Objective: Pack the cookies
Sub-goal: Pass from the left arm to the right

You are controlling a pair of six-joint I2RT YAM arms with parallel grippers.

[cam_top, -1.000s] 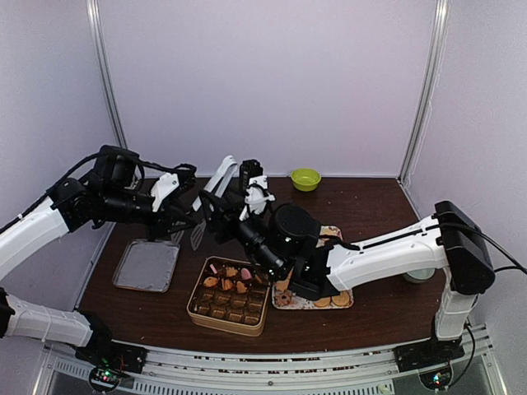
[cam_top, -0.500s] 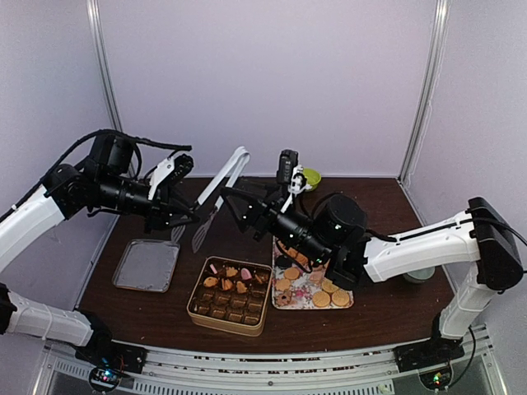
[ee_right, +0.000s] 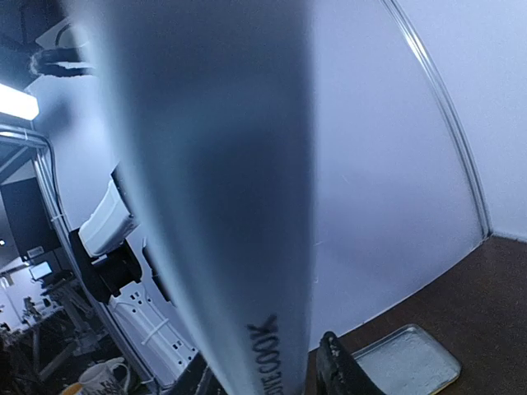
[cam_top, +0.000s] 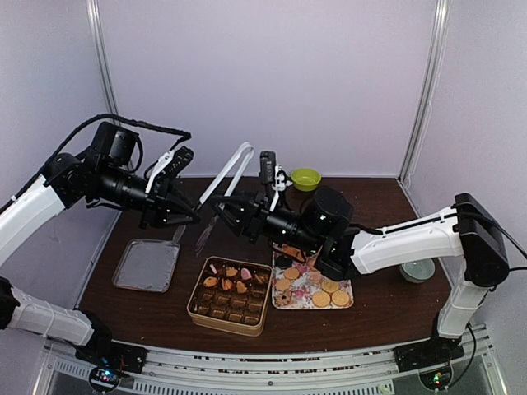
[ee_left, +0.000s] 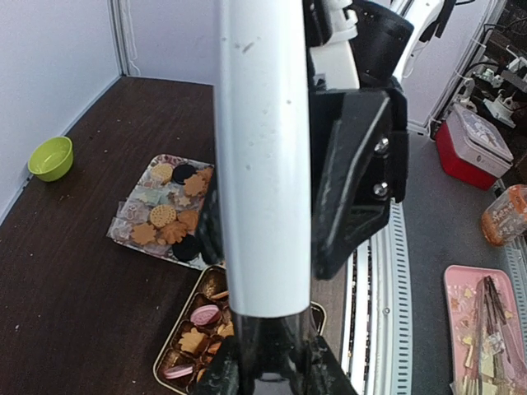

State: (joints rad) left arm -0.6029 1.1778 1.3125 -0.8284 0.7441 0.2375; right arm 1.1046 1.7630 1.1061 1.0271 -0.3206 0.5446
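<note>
Across both wrist views, white tongs (ee_left: pixel 263 164) block sight; left end effector (cam_top: pixel 189 216) clamps them, right end effector (cam_top: pixel 221 207) unreadable.

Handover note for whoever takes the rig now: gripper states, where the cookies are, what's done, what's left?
Left gripper: shut on the white tongs, raised above the table.
Right gripper: at the tongs too; grip unclear.
Cookies: some in the tin, far rows; the rest on the floral tray beside it.
Done: tin partly filled.
Left: fill the near paper cups from the tray.
</note>
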